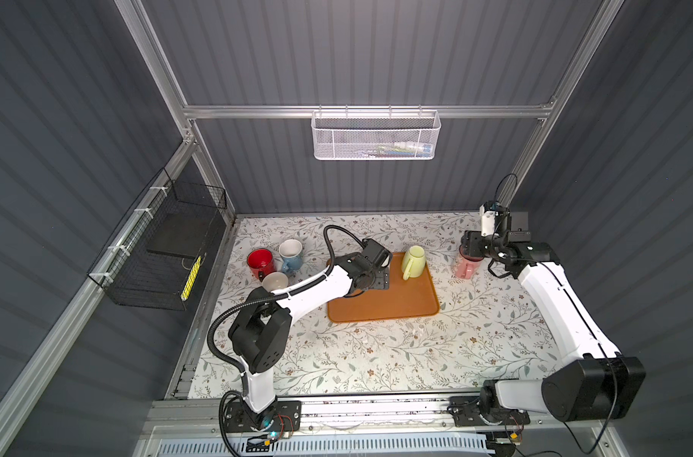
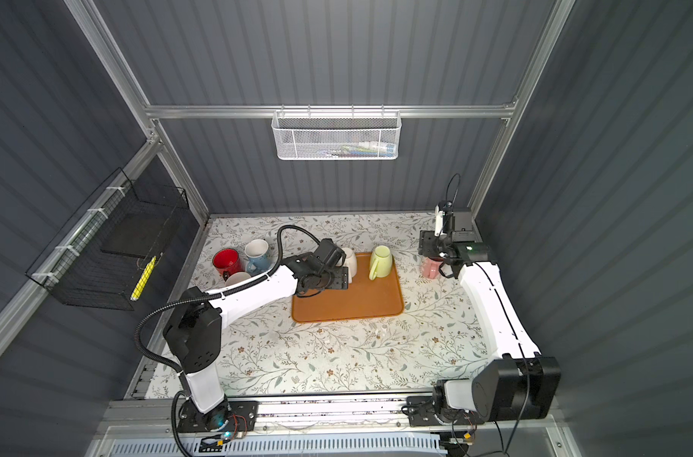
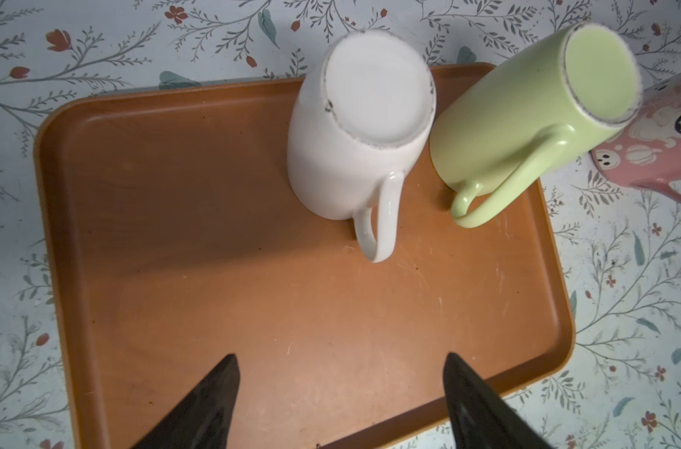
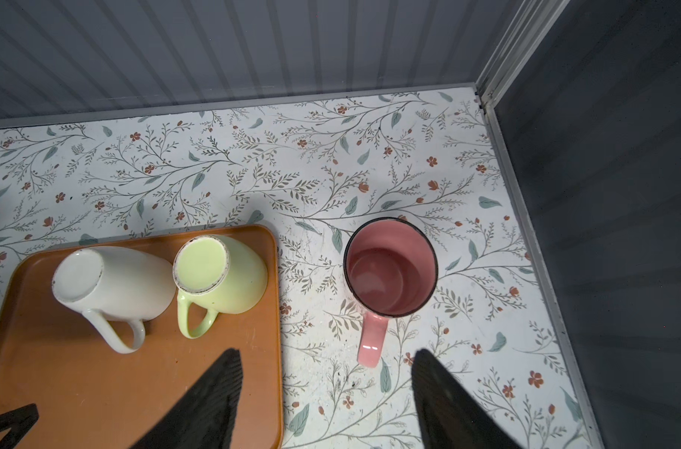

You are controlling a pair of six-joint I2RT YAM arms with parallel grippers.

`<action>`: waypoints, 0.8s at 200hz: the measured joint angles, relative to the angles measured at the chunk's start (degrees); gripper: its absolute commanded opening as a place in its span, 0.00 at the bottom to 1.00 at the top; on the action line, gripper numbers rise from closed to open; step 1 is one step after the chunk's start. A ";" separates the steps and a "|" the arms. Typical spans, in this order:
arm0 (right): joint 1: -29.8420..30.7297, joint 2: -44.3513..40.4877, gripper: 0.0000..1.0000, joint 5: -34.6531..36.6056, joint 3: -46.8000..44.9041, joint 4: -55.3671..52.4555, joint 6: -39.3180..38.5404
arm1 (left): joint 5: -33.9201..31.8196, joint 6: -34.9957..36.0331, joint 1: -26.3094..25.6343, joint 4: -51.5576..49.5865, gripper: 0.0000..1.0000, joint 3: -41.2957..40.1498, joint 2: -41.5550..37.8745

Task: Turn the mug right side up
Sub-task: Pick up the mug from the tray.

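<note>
You have two mugs left to flip. The white mug (image 3: pixel 354 136) and the green mug (image 3: pixel 517 116) both sit bottom up on the orange tray (image 3: pixel 175 233). They are side by side near its far edge, so close that I cannot tell if they touch. Their handles point back toward the robot.

Four mugs look done. The pink mug (image 4: pixel 389 268) stands mouth up on the flowery table (image 4: pixel 486 350), just beside the tray. On the other side of the tray, the red mug (image 1: pixel 260 261), the blue mug (image 1: pixel 291 255) and the cream mug (image 1: pixel 274 281) stand mouth up in a little bunch.

Your left gripper (image 3: pixel 342 392) hangs over the tray, near the white mug. Its two fingers are spread apart and nothing is between them. Your right gripper (image 4: pixel 327 392) hangs above the pink mug, near its handle. Its fingers are spread apart too, and it holds nothing.

So I think the job is more than half done. The white mug is closest to your left gripper, so it looks like the next one to grab. After that comes the green one.
</note>
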 measured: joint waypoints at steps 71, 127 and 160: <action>0.04 -1.14 0.70 -3.41 -2.45 5.11 2.16 | -0.11 -3.26 -0.31 0.39 1.00 5.44 8.15; 0.04 -1.22 0.70 -4.70 -3.45 6.43 3.04 | -2.75 -4.63 -0.28 -2.78 1.00 11.21 12.59; 0.07 -1.36 0.70 -4.94 -3.50 6.69 3.08 | -2.34 -6.36 -0.09 -4.13 1.00 12.87 14.56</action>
